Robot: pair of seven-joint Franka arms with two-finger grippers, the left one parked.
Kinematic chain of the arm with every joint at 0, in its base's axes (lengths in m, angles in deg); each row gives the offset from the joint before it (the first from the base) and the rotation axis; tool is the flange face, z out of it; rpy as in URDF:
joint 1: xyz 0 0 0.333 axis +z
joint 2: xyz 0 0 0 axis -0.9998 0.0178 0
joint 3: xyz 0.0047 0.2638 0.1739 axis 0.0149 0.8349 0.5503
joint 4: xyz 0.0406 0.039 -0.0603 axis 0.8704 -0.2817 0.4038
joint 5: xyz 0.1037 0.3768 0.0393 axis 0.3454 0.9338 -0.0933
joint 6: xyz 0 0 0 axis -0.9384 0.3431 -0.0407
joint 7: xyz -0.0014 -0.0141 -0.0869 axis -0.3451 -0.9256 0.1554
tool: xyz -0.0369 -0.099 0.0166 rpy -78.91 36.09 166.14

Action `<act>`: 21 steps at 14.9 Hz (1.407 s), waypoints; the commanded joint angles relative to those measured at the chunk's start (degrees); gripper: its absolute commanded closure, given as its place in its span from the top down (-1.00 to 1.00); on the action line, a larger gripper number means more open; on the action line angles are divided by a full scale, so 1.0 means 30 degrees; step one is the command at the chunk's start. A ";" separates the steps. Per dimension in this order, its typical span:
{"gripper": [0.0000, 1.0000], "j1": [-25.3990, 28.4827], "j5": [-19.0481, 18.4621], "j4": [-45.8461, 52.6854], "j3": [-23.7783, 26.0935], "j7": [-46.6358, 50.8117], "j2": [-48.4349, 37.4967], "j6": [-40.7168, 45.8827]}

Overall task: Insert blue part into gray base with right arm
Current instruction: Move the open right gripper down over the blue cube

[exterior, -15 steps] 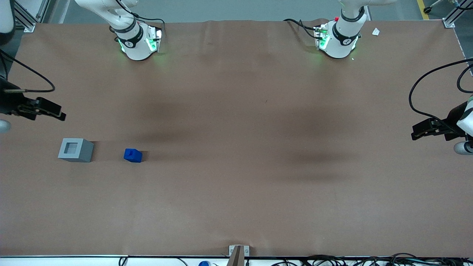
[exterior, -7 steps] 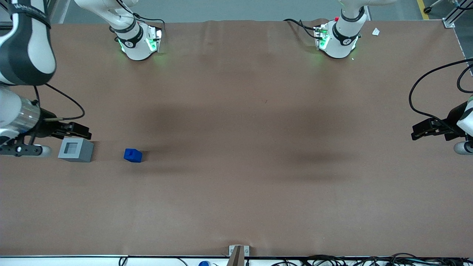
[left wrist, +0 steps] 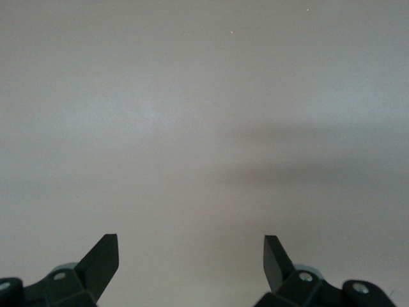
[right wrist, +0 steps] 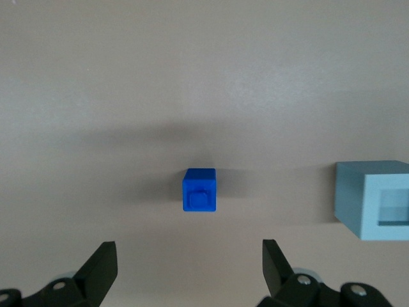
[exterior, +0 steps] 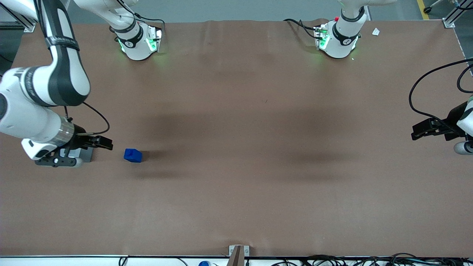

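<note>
Hovering with parted jaws, gripper (exterior: 105,142) overlooks one blue part (exterior: 133,155), one gray base (right wrist: 377,208).

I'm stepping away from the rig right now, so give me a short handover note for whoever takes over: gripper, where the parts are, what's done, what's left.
Gripper: open and empty, above the table, nearly over the blue part and to one side of the gray base.
Blue part: standing on the table by itself, raised step up, untouched; the wrist view has it centred ahead of the open fingers.
Gray base: on the table beside the blue part, toward the working arm's end, mostly covered by the wrist in the front view; recess empty.
Done: nothing grasped or inserted.
Left: reach the blue part, grasp it, carry it over the base, insert it.
</note>
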 commanded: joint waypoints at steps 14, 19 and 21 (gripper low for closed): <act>1.00 0.0861 0.0185 -0.4469 -0.0086 0.0378 0.2718 -0.7806; 1.00 0.0920 0.0185 -0.4586 -0.0086 0.0378 0.3335 -0.8421; 0.95 0.0920 0.0185 -0.4731 -0.0086 0.0378 0.3510 -0.8888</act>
